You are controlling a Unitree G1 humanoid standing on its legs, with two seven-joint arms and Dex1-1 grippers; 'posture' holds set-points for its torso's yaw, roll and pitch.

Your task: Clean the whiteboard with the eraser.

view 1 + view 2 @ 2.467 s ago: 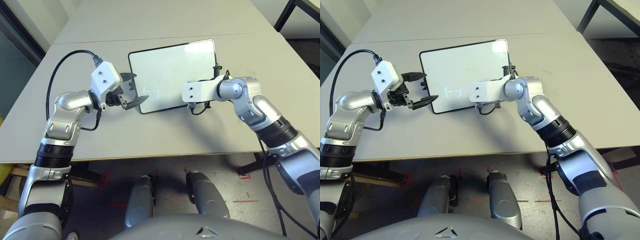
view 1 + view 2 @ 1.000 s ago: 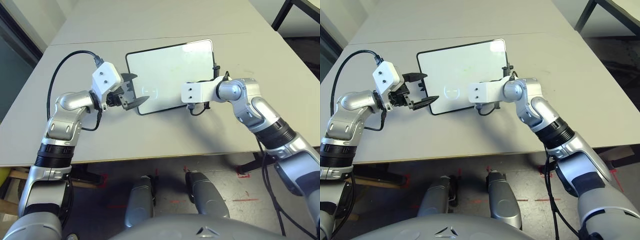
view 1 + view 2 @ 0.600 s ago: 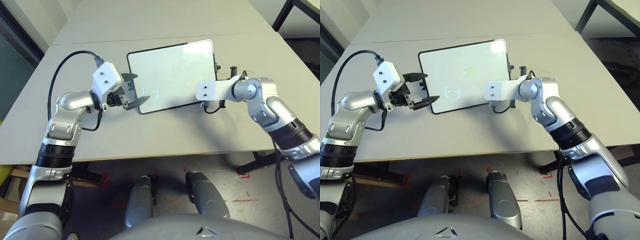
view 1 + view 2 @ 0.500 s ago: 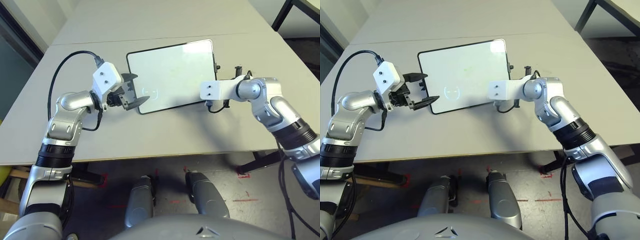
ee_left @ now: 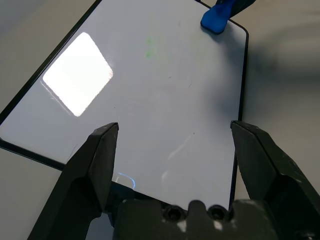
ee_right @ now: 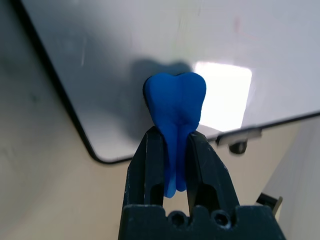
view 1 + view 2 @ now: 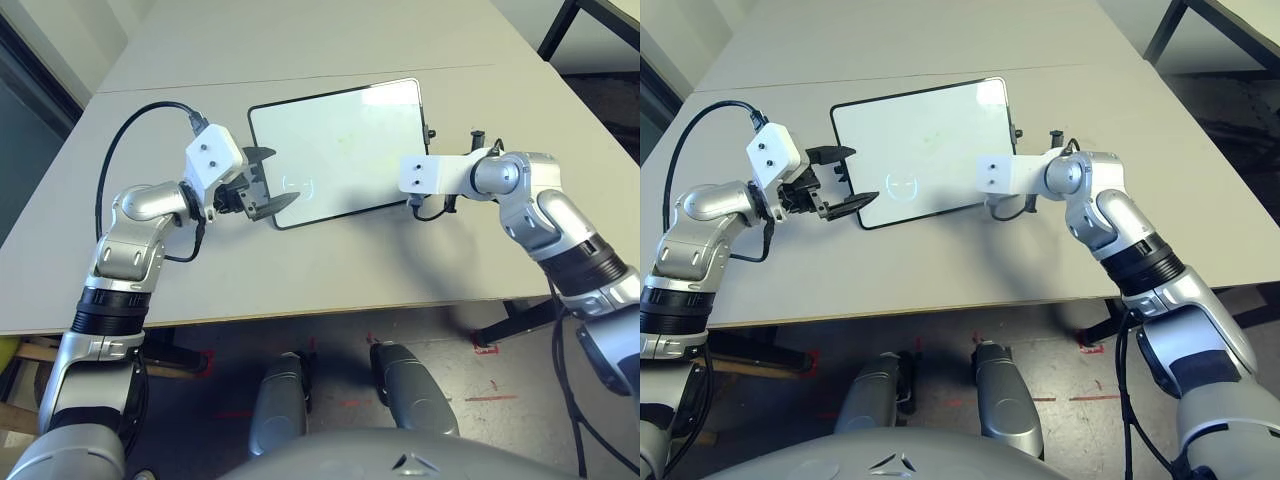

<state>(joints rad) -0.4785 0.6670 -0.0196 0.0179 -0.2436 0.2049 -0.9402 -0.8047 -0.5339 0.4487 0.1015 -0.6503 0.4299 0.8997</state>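
I am pinching the eraser (image 6: pixel 174 112) in my right tool (image 6: pixel 172 150), both black fingers clamped on its lower half so that the blue block is bulging and creasing above them; from that squeeze I judge it soft, light and foam-like, something that is going to bend under a wipe rather than scrape. A hold low on the block, as I have now, is leaving the rounded free end to meet the surface, though too hard a press would probably fold it over. It is hanging over the near right corner of the whiteboard (image 7: pixel 340 150), and I cannot quite tell whether its tip is touching the glossy face or hovering just above it. The board is lying flat on the counter (image 7: pixel 300 270), looking thin, stiff and slick, with a narrow black frame, so I expect it to slide unless braced. My left tool (image 5: pixel 172 162) is standing wide open at the board's left edge, one finger on either side of the near left corner, gripping nothing. A faint green mark (image 5: pixel 149 53) is showing on the white face, well away from my left fingers and nearer the eraser.
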